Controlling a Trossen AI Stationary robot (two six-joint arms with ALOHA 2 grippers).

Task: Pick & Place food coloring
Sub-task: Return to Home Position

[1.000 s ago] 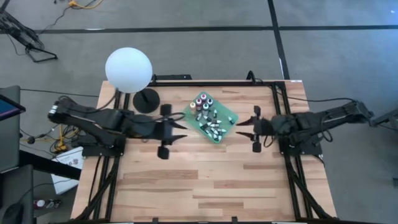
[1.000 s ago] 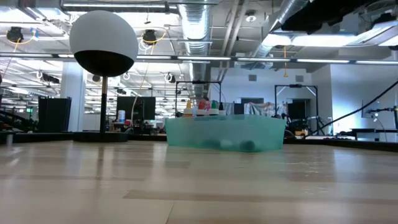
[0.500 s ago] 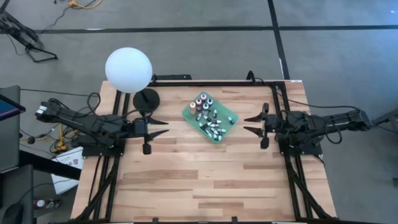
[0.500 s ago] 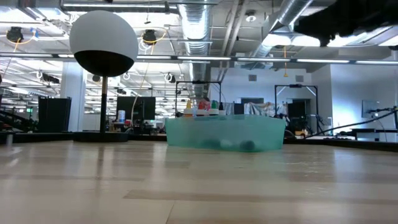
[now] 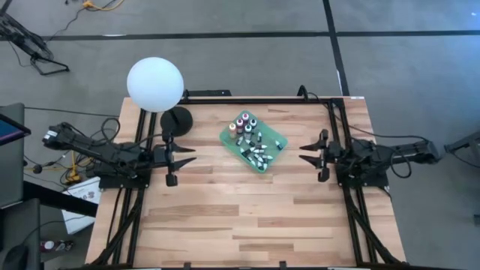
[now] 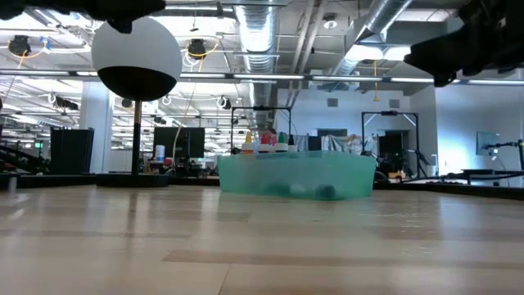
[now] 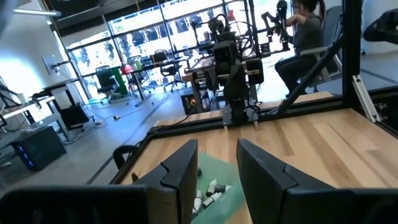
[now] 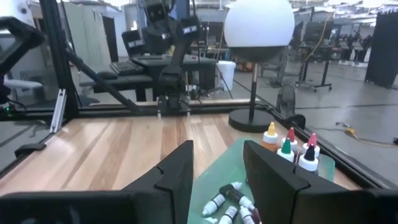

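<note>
The food coloring (image 5: 252, 139) is all in the green tray (image 5: 277, 139), which sits skewed on the far middle of the wooden table (image 5: 247, 217). A handful of the little bottles stand upright, caps up, at the tray's corner nearest the lamp (image 5: 155, 85), and from table level their tips poke above the rim. The rest lie on their sides in a jumble across the tray floor. The left gripper (image 5: 189, 154) hangs over the left side of the table, pointing at the tray but well apart from it, its two fingers spread with a clear gap and nothing between them. The right gripper (image 5: 304, 152) mirrors it over the right side, also well clear of the tray, fingers parted and empty. The white globe of the lamp stands on its dark round base at the table's far left corner. Beyond the table, past the right arm, a person (image 7: 308, 25) sits in a chair
</note>
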